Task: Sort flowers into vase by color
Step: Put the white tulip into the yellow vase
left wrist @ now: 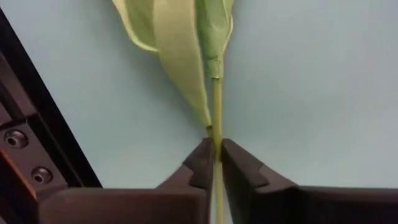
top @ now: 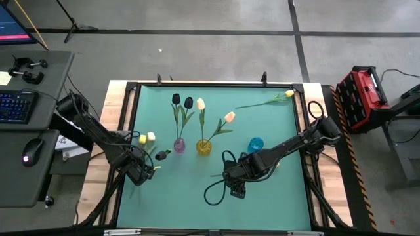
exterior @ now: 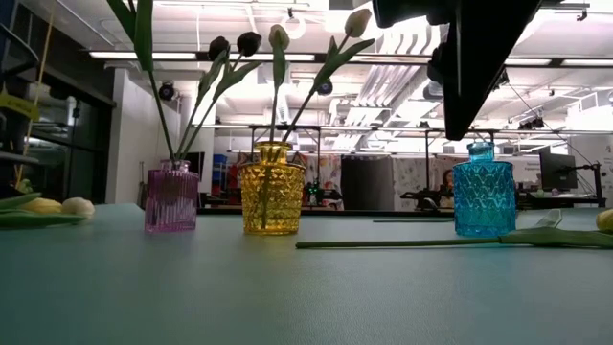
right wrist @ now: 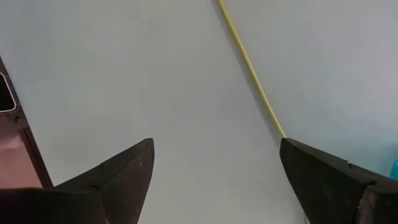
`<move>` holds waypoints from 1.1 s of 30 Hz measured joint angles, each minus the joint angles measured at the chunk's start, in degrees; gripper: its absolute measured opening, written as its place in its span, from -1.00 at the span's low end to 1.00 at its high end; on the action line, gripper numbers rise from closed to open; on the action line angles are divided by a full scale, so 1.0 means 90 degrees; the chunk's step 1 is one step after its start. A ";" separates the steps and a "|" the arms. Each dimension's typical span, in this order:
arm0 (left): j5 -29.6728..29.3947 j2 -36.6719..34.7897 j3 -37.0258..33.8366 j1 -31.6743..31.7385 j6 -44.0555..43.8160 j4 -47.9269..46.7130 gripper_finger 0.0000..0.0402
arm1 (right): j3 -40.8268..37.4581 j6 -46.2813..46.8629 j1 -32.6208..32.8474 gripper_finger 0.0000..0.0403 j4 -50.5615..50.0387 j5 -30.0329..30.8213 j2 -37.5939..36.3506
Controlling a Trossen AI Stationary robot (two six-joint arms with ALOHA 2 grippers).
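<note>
From above, the left gripper sits at the mat's left edge on the stem end of a pale-headed flower, the purple vase being the nearest vase; the right gripper hovers mid-table near the blue vase, well away. At table level, the purple vase already holds dark-headed tulips, while another stem lies flat before the blue vase. Through the left wrist, the fingers pinch the thin green stem, which runs straight ahead between them. Through the right wrist, the fingers stand wide and empty, a stem lying ahead.
</note>
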 joint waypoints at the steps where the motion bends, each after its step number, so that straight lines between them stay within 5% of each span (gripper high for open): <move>1: 0.0000 -0.0010 0.0000 0.0000 0.0000 -0.0001 -0.96 | 0.0000 0.0016 0.0000 0.66 -0.0001 0.0000 -0.0002; 18: -0.0367 -0.1136 0.0544 0.0005 0.0726 -0.0784 -0.99 | 0.0000 -0.0066 0.0000 0.66 0.0109 0.0073 -0.0001; 33: -0.1243 -0.0919 0.0838 0.0010 0.0688 -0.0864 -1.00 | 0.0000 -0.0013 0.0000 0.66 0.0143 0.0192 -0.0002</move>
